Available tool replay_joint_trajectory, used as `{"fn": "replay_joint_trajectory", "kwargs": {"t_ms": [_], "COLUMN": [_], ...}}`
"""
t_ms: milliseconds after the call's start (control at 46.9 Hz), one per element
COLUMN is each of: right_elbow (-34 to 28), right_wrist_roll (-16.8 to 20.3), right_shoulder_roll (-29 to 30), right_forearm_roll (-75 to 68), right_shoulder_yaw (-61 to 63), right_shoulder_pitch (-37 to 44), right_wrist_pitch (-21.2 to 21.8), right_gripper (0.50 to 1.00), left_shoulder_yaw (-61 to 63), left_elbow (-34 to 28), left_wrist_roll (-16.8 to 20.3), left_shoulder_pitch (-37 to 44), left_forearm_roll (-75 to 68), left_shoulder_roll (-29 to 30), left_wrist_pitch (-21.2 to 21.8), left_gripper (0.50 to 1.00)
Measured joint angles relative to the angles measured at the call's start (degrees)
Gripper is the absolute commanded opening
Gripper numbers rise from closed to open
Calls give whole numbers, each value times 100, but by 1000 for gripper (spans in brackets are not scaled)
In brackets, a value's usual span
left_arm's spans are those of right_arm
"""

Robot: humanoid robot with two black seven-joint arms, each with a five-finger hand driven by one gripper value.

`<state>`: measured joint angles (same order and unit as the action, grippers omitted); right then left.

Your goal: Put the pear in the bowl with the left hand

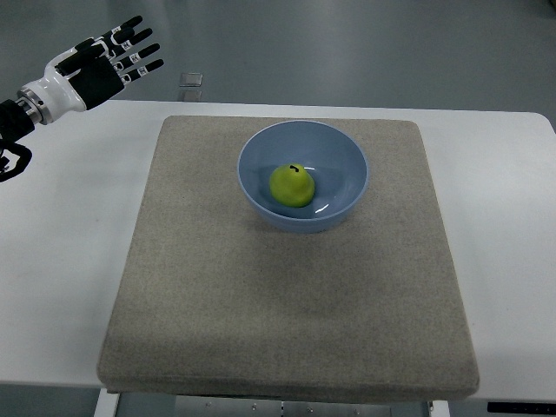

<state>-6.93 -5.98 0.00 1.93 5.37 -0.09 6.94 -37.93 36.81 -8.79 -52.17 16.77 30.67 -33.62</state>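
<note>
Top view of the work surface. A blue bowl [303,175] stands on a grey felt-like mat [287,287], toward the mat's far half and slightly right of its midline. Inside the bowl lies a single yellow-green pear [291,185], resting on the bowl's floor a little left of centre, its dark stem end turned upward and away from the camera. The bowl holds nothing else that can be seen (a pale glint on its inner wall near the pear is a reflection). The mat lies on a white counter [508,226], which extends beyond it on the left and right. The left hand [102,62], black with white segments, hangs at the upper left corner, above the counter's far left edge and well apart from the bowl; its fingers [139,50] are extended and released, grasping nothing. A small clear or grey block [191,79] sits on the floor just beyond the counter's far edge. No legible brand, label or writing appears on any object.
</note>
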Motion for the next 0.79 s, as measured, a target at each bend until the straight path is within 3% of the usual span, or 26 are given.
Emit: {"fn": "replay_joint_trajectory", "kwargs": {"t_ms": [491,790], "right_elbow": [-2,-2], "right_wrist_roll": [0,0], "right_shoulder_roll": [0,0], "right_forearm_roll": [0,0], "right_shoulder_yaw": [0,-1], "right_shoulder_pitch": [1,-1], "right_wrist_pitch": [0,0], "right_gripper": [926,926], "left_shoulder_yaw": [-25,-20], "left_elbow": [-720,-673], "left_wrist_roll": [46,47], "left_shoulder_pitch": [75,24], "left_forearm_roll": [-82,-76], "left_shoulder_roll": [-13,-213], "left_wrist_pitch": [-40,-139], "left_gripper": [994,994]}}
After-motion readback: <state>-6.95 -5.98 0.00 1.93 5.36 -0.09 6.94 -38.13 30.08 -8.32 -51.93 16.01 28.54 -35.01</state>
